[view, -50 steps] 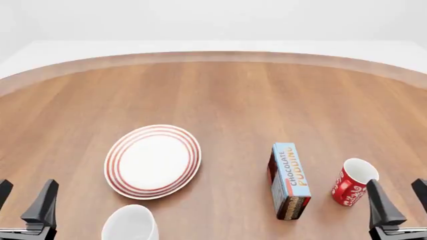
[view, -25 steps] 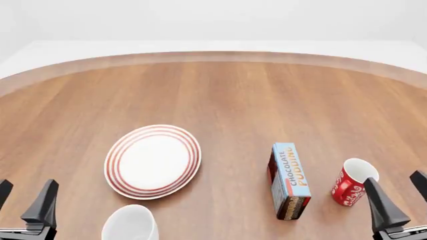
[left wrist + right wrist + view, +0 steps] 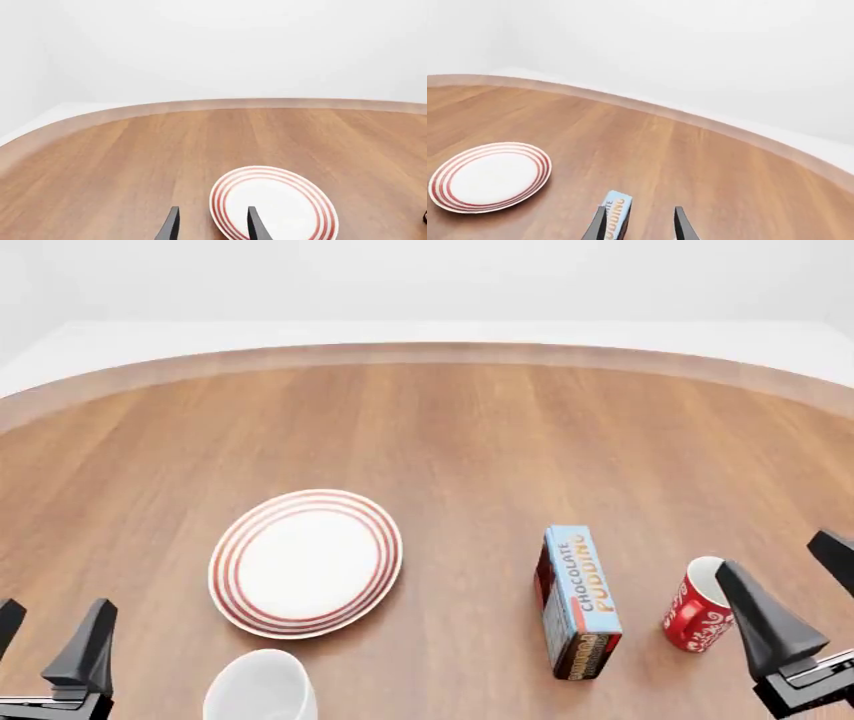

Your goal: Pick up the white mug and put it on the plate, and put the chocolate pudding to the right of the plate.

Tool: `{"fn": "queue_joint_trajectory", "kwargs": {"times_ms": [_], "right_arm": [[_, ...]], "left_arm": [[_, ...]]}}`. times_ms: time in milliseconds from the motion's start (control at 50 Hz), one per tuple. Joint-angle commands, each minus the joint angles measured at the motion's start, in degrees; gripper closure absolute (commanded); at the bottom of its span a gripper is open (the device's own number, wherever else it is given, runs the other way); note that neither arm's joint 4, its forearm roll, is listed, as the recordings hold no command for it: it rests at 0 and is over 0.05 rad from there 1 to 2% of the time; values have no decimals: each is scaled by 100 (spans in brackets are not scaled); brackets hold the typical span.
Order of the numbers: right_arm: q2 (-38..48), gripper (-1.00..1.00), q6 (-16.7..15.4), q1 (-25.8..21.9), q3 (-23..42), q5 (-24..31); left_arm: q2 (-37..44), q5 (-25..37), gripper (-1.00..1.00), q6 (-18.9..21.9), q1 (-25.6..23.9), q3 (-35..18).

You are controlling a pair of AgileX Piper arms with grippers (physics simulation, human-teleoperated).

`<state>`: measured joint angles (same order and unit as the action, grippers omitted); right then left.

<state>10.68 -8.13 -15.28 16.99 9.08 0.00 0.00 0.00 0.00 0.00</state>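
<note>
White mug [image 3: 262,686] sits at the near edge just before the bare plate [image 3: 306,562] | pudding box [image 3: 579,601] lies right of it | left gripper [image 3: 50,644] and right gripper [image 3: 798,585] both spread, empty | advice: descend squarely over the mug's rim, avoid the red mug [image 3: 702,604].

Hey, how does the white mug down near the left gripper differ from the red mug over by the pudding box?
The white mug is plain all over, while the red mug carries a white floral pattern. The white mug sits near the plate, on the left side of the front view; the red mug sits beside the chocolate pudding, on the right. The white mug is cut off by the picture's lower edge; the red mug shows almost whole. Both stand with white interiors facing up.
</note>
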Motion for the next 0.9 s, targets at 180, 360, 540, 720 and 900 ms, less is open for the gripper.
{"fn": "queue_joint_trajectory", "kwargs": {"times_ms": [180, 360, 540, 720, 900], "right_arm": [[985, -100, -165, -541, 995, 499], [1408, -100, 32, -872, 1219, 556], [1849, -100, 346, -1124, 1555, 918], [2283, -100, 152, -1098, 1823, 1144], [2656, -100, 38, -1111, 2027, 1357]], "left_arm": [[0, 0, -100, 0, 0, 0], [0, 0, -100, 0, 0, 0], [0, 0, -100, 0, 0, 0], [0, 0, -100, 0, 0, 0], [0, 0, -100, 0, 0, 0]]}}
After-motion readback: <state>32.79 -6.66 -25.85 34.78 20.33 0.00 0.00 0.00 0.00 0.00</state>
